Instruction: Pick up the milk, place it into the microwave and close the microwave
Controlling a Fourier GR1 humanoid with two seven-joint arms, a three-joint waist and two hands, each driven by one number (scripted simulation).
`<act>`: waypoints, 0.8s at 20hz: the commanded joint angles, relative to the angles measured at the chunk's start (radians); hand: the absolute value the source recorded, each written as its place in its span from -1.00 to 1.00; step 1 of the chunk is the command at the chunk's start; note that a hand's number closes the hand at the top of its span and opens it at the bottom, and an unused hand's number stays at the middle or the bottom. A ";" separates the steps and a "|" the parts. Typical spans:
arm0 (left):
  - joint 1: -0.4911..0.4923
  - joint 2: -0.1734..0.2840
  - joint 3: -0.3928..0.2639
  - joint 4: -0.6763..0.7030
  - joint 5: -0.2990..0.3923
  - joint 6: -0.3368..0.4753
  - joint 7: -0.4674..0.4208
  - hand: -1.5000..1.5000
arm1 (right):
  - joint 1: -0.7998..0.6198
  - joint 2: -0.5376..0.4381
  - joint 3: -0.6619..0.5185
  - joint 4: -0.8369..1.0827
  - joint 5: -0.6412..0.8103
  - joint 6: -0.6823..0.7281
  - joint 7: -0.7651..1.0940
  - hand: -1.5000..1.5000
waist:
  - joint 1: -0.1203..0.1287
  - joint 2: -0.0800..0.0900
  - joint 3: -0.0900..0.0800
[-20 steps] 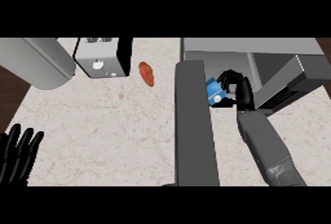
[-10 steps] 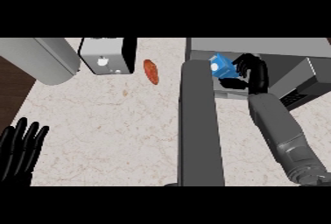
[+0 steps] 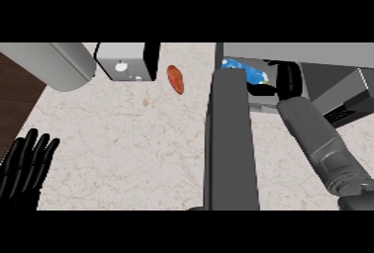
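Note:
The milk (image 3: 245, 70), a blue and white carton, sits inside the open microwave (image 3: 306, 54) at the upper right. My right hand (image 3: 285, 79) reaches into the cavity, its fingers open just right of the carton. The grey microwave door (image 3: 230, 143) stands open and runs down the middle of the view, left of my right forearm. At the lower left edge my left hand (image 3: 25, 165) rests open with its fingers up.
A toaster (image 3: 128, 62) stands at the back, with a grey cylinder (image 3: 55, 62) to its left. An orange-red sweet potato (image 3: 175, 79) lies between the toaster and the door. The dark counter edge (image 3: 15, 94) is at the far left.
My right hand has carried the milk farther up and into the microwave cavity. The view has shifted. The left hand has stayed put.

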 commanded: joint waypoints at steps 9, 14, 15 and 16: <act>0.000 -0.008 -0.037 -0.001 -0.049 0.000 0.001 -1.00 | -0.061 0.028 0.012 0.046 0.024 0.057 0.009 -1.00 | -0.011 -0.003 0.000; -0.004 0.001 -0.001 0.007 -0.034 -0.001 -0.009 -1.00 | -0.021 0.037 -0.028 0.030 -0.009 -0.010 -0.024 -1.00 | -0.018 -0.004 0.000; 0.058 -0.008 -0.030 -0.025 -0.043 -0.007 -0.005 -1.00 | -0.059 0.007 -0.035 0.041 -0.013 0.016 0.022 -1.00 | -0.007 -0.007 0.000; 0.011 -0.016 -0.051 -0.003 -0.083 0.008 -0.012 -1.00 | -0.057 0.024 -0.031 0.045 -0.008 -0.002 0.020 -1.00 | -0.014 -0.004 0.000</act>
